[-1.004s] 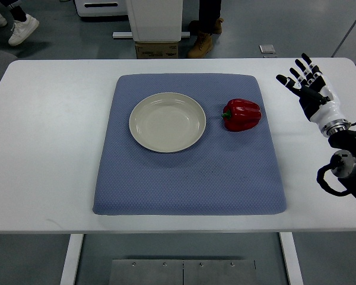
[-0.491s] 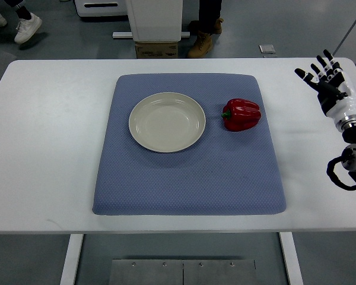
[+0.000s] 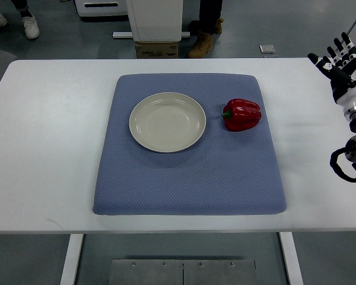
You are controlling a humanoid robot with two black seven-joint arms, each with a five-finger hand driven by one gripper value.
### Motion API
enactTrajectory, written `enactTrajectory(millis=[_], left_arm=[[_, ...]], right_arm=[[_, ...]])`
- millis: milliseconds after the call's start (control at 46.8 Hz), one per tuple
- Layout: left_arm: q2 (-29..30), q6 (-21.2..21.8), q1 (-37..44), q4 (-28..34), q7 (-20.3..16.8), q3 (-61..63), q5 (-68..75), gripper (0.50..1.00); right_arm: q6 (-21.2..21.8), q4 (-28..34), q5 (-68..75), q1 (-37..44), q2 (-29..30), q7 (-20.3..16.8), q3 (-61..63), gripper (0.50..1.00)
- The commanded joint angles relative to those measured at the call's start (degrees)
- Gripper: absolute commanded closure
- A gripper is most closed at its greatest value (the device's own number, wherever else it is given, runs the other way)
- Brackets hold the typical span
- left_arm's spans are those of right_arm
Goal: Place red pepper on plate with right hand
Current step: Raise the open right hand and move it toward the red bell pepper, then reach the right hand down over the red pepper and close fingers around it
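1. While I watch from the top view, my right hand [image 3: 344, 64] sits at the far right edge of the white table [image 3: 47, 130], with its arm coming in from the right edge of the picture.
2. I see its fingers [image 3: 331, 58] spread and relaxed, with nothing held in them.
3. I read the red pepper [image 3: 242, 114] as lying on the blue mat [image 3: 190, 178], on the mat's right half, toward the far side.
4. Its green stem faces left, toward the plate [image 3: 167, 122].
5. I note that the pepper is just beside the plate's right rim but apart from it, with a strip of bare mat between them.
6. I see the cream plate resting on the mat left of the pepper, with nothing on it.
7. I judge the right hand to be well apart from the pepper, off the mat and over bare table beyond the mat's right edge.
8. I can make out a cardboard box [image 3: 156, 50] on the floor behind the table, and a brown boot [image 3: 200, 44] of a person standing next to it.
9. I also see a white sneaker [image 3: 29, 26] at the top left corner.
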Motion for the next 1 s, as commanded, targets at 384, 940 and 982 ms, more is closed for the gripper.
enactTrajectory(millis=[384, 940, 982], left_arm=[[0.0, -0.01, 0.01, 0.0, -0.02, 0.0, 0.01, 0.5], [0.0, -0.01, 0.01, 0.0, 0.07, 0.0, 0.01, 0.5], [0.0, -0.01, 0.01, 0.0, 0.07, 0.0, 0.01, 0.5]], right_arm=[[-0.36, 0.02, -1.0, 0.66, -1.09, 2.54, -6.29, 0.5], [-0.79, 2.3, -13.3, 15.95, -5.92, 3.36, -38.36, 0.5], [-0.79, 3.0, -14.01, 18.06, -6.27, 3.36, -42.05, 0.5]])
